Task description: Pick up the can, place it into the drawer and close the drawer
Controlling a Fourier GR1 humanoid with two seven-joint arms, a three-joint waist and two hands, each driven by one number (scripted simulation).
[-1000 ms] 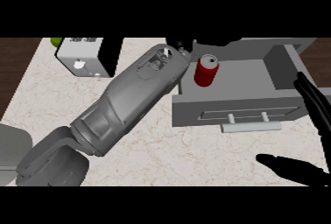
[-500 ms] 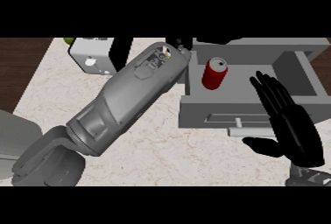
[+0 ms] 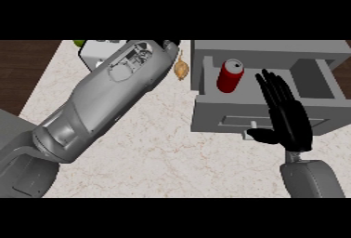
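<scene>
The left forearm [image 3: 103,107] is crossing the frame from lower left to upper centre. Its hand is passing out of sight at the top edge, so whether those fingers are open or curled cannot be told. A pale box [image 3: 96,51] is sitting at upper left behind this arm, and a small tan object [image 3: 182,69] is lying on the counter [image 3: 165,153] just beside the drawer [image 3: 212,116].

The can [image 3: 230,76], red with a silver top, is standing upright inside the open drawer, upper centre-right, near the left wall.

The right hand [image 3: 288,121] is hovering at centre right over the drawer front, fingers straight and spread, holding nothing. The drawer handle [image 3: 250,124] is showing just left of the palm.

Hazards, as judged:
- The can is standing tall; a sudden push is likely to topple it.
- The fingertips are pointing over the drawer's interior; closing with them there risks trapping them.
- An off-centre push may skew the drawer and jam it.
</scene>
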